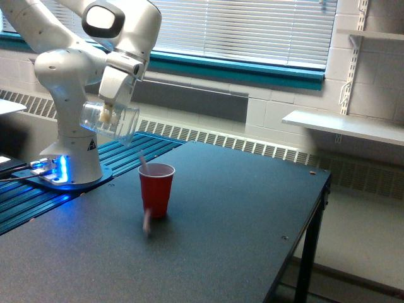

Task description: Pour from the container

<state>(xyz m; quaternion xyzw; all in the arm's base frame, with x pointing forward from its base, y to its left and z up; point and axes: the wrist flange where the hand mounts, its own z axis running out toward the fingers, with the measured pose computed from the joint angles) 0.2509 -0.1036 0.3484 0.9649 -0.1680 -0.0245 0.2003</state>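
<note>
The container, a clear plastic cup, hangs tilted with its mouth down toward the exterior view's right, and it looks empty. My gripper is shut on it from above. Below and to the exterior view's right stands a red cup with a white inside on the dark table. Pinkish bits fall as blurred streaks, one at the red cup's rim and one in front of its base, outside the cup.
The arm's white base with a blue light stands at the exterior view's left on a blue ribbed surface. The table's edge runs along the exterior view's right. A white shelf hangs on the far wall.
</note>
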